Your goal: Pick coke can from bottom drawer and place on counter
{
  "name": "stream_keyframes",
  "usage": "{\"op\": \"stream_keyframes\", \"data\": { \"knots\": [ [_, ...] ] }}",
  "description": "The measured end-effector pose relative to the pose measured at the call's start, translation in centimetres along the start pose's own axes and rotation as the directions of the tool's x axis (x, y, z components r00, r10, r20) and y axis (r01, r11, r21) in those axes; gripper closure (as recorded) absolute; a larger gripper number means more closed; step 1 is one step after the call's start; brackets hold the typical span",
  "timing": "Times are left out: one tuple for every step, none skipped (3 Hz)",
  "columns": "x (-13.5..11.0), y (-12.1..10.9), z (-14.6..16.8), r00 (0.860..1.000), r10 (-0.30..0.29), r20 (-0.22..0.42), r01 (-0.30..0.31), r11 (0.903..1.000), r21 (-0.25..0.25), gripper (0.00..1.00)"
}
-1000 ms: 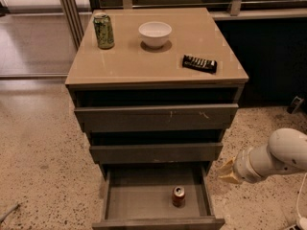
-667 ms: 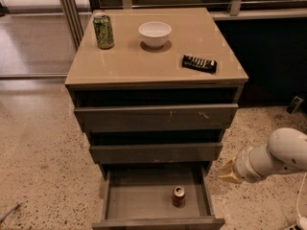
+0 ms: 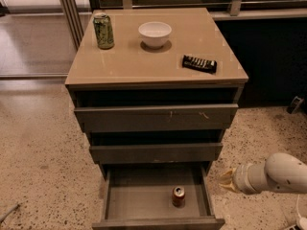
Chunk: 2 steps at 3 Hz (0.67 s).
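Red coke can (image 3: pixel 178 196) sits untouched in the open bottom drawer (image 3: pixel 139 198); the gripper (image 3: pixel 229 179), just right of that drawer, has dipped slightly, open or closed I cannot tell, so the pick is only approaching.

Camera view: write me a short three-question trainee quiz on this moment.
1. How many objects rest on the counter?
2. True or false: the coke can stands upright inside the open bottom drawer.
3. Where is the pincer? A) above the counter B) outside the drawer, to its right in the picture C) inside the drawer
Key: 1 three: green can, white bowl, dark flat bar. 2 true. 3 B.
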<state>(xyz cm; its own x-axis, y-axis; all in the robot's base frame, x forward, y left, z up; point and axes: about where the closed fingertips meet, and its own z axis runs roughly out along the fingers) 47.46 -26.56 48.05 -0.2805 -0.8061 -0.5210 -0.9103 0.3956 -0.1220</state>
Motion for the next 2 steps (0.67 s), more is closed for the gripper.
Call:
{"op": "stream_keyframes", "data": {
  "knots": [
    [2.6,-0.7,5.0,0.996,-0.005,0.086,0.004,1.0000,0.002,1.00],
    [3.8,0.2,7.8,0.994,0.012,0.104,-0.009,0.9997,-0.024,1.00]
  ]
}}
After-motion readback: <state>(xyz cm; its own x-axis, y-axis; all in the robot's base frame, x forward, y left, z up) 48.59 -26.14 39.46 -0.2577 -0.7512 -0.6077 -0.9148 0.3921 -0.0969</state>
